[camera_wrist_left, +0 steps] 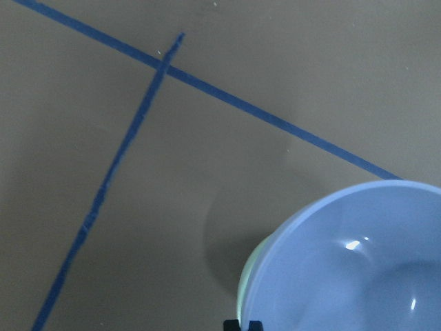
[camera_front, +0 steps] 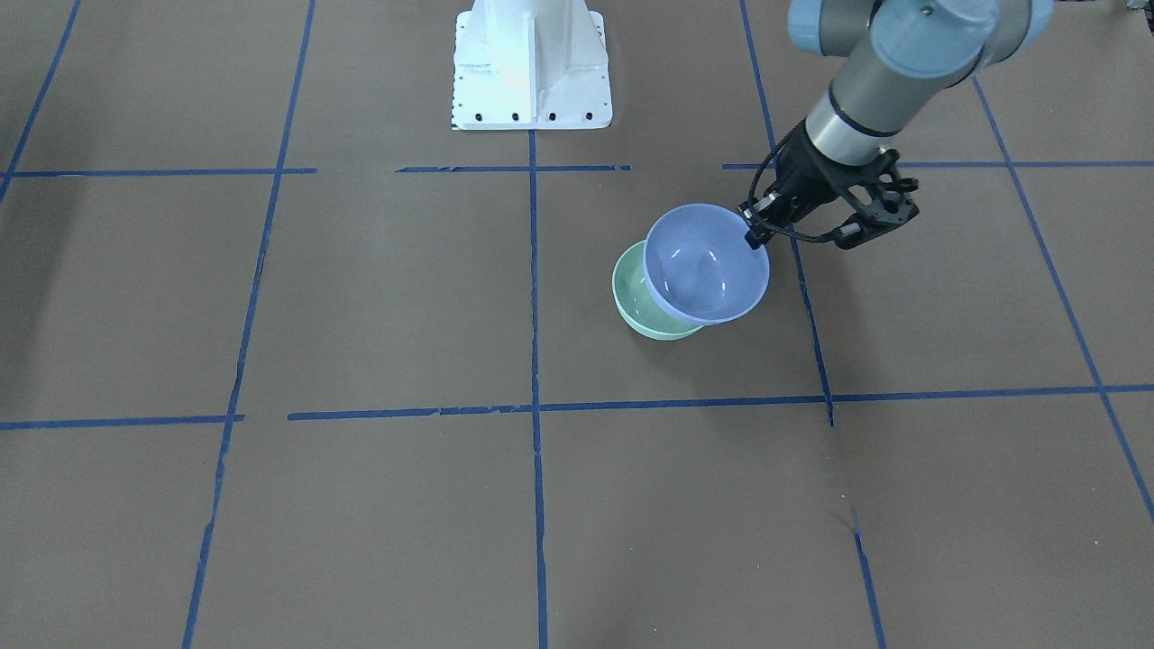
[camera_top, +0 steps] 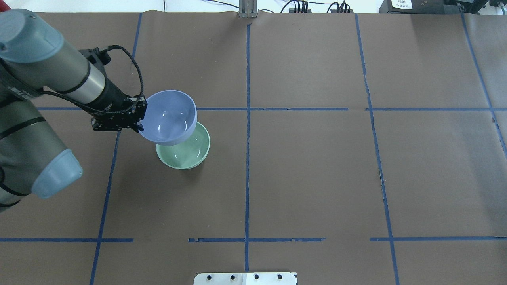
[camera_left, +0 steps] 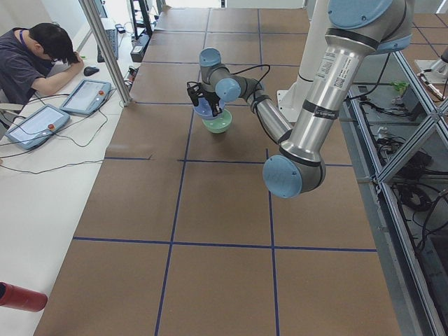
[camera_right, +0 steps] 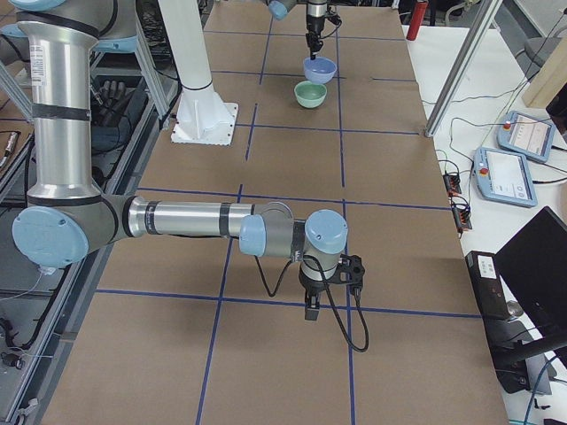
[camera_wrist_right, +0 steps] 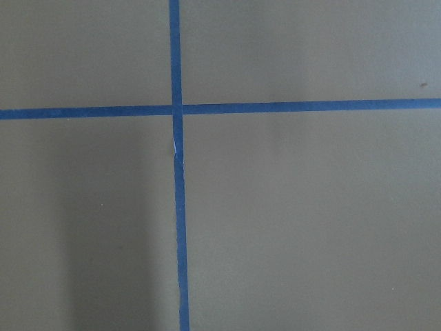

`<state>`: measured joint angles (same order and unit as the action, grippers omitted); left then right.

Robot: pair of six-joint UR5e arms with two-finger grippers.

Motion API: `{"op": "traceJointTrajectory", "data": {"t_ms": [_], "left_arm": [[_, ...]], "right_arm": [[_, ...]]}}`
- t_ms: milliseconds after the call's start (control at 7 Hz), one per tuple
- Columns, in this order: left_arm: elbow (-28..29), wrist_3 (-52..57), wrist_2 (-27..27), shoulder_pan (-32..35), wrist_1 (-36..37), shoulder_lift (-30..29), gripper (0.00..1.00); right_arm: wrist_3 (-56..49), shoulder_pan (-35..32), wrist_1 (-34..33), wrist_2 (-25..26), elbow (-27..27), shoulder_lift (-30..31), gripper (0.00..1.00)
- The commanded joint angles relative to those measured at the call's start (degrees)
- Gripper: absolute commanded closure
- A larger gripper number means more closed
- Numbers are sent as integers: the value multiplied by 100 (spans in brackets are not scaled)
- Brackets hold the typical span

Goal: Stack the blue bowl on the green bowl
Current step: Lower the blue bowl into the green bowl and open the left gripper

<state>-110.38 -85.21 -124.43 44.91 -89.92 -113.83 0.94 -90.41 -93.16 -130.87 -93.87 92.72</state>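
Observation:
My left gripper [camera_front: 754, 229] is shut on the rim of the blue bowl [camera_front: 706, 263] and holds it tilted in the air. The bowl hangs just above the green bowl [camera_front: 634, 302], overlapping it and offset toward my left arm. In the overhead view the left gripper [camera_top: 141, 118] pinches the blue bowl [camera_top: 169, 116] at its left rim, with the green bowl [camera_top: 187, 155] on the table below. The left wrist view shows the blue bowl [camera_wrist_left: 358, 262] over a sliver of the green bowl [camera_wrist_left: 248, 279]. My right gripper [camera_right: 312, 307] hangs over bare table far away; I cannot tell if it is open or shut.
Brown paper with blue tape lines [camera_top: 247, 158] covers the table. The white robot base [camera_front: 530, 68] stands at the table's near edge. An operator [camera_left: 31, 59] sits at a side table with tablets [camera_left: 84, 94]. A metal post [camera_left: 105, 49] stands at that edge.

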Motion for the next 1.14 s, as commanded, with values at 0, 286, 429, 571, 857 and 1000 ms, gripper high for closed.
{"op": "traceJointTrajectory", "data": {"t_ms": [0, 286, 429, 571, 857, 1000], "left_arm": [[244, -189, 287, -351, -43, -104, 100], [385, -189, 305, -465, -51, -60, 33], [368, -276, 349, -465, -51, -60, 0], [324, -268, 340, -457, -199, -52, 0], [132, -50, 279, -282, -918, 184, 0], [26, 613, 79, 120, -1017, 421, 0]], "right_arm": [[-6, 5, 0, 0, 0, 1, 0], [-6, 5, 0, 0, 0, 1, 0], [-6, 5, 0, 0, 0, 1, 0], [2, 5, 0, 0, 0, 1, 0], [-6, 5, 0, 0, 0, 1, 0], [-6, 5, 0, 0, 0, -8, 0]]}}
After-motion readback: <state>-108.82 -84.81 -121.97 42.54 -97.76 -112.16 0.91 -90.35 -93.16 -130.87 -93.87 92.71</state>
